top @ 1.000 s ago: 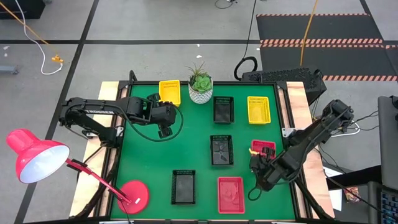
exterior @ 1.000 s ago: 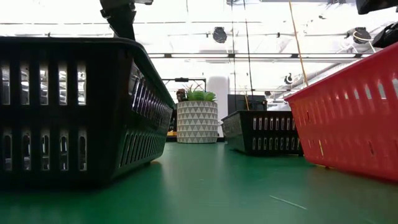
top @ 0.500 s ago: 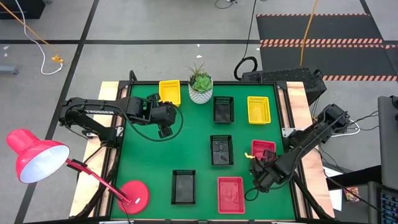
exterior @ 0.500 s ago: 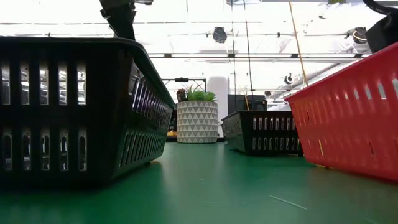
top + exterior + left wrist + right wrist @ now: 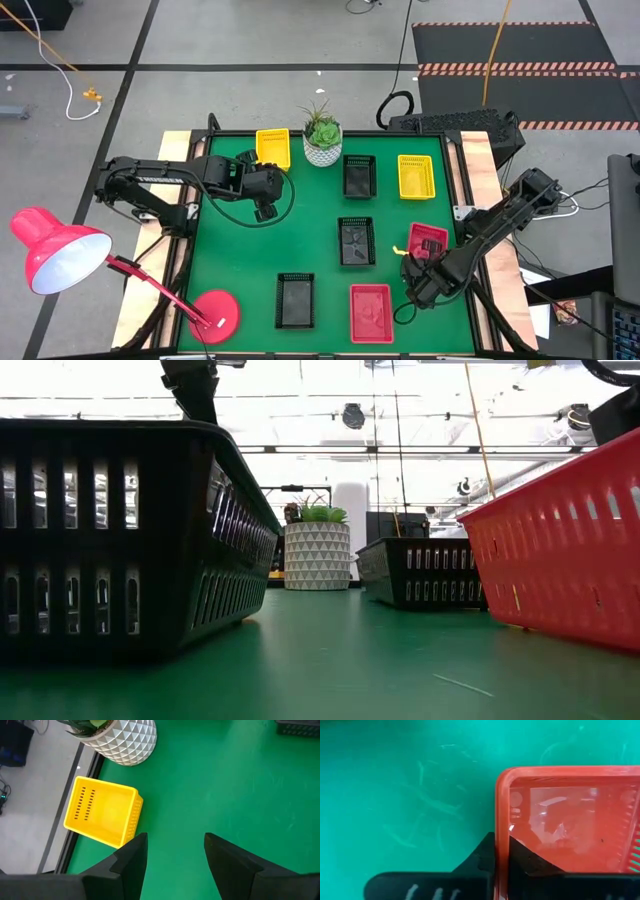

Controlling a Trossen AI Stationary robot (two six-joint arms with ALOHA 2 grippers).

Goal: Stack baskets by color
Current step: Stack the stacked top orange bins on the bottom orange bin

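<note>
Two red baskets show in the high view, one (image 5: 428,240) at the mat's right and one (image 5: 371,313) near the front edge. My right gripper (image 5: 411,263) points down at the right one's near-left side, shut on its wall. Three black baskets (image 5: 359,176) (image 5: 356,241) (image 5: 295,300) and two yellow ones (image 5: 273,147) (image 5: 416,176) rest flat on the green mat. My left gripper (image 5: 175,851) hangs open over the mat's far left, beside the yellow basket (image 5: 102,815), touching nothing. My right gripper pinches one wall of the red basket at its rim (image 5: 501,837), a little way from a corner. One finger (image 5: 482,857) is outside the wall and the other (image 5: 527,862) is inside the basket. The fingers come from above, pointing down. I cannot tell whether the basket has left the mat.
A white ribbed plant pot (image 5: 322,146) stands at the far edge between the yellow and black baskets. A round red lamp base (image 5: 214,312) sits at the near left corner, its shade (image 5: 58,252) off the table. Bare green mat (image 5: 240,260) lies left of centre.
My right gripper has come down onto the right-hand red basket and shut on its wall, tipping a little to point straight down. The basket is now slightly askew.
</note>
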